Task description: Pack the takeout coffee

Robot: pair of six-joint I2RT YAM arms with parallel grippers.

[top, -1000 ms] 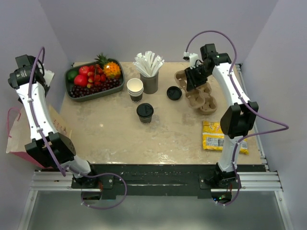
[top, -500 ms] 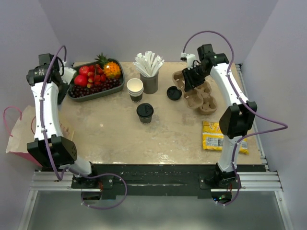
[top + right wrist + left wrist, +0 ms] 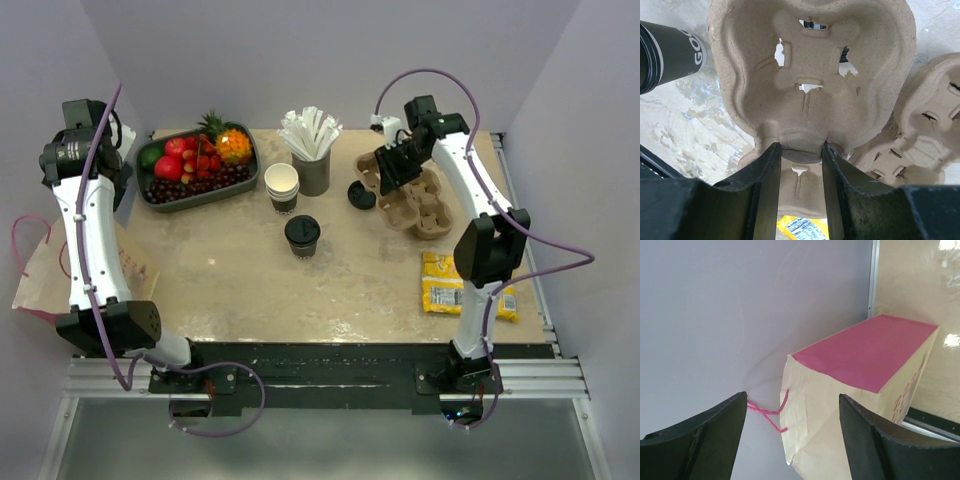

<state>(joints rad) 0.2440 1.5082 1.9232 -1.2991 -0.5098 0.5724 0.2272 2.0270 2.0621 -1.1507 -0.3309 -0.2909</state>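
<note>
Top view: I found the takeout coffee, a small dark-brown paper cup with a round black lid, upright mid-table. Its long axis was vertical, lid up, nothing touching it. A stack of white-rimmed cups stood just behind. A loose black lid and brown pulp cup carriers lay to its right.

Left wrist: the left gripper gaped wide, empty, over a pink-and-tan paper bag.

Right wrist: the right gripper pinched one carrier's edge.

The left tool has sprung wide over the paper bag; the right tool has shifted its cup carrier leftward.
</note>
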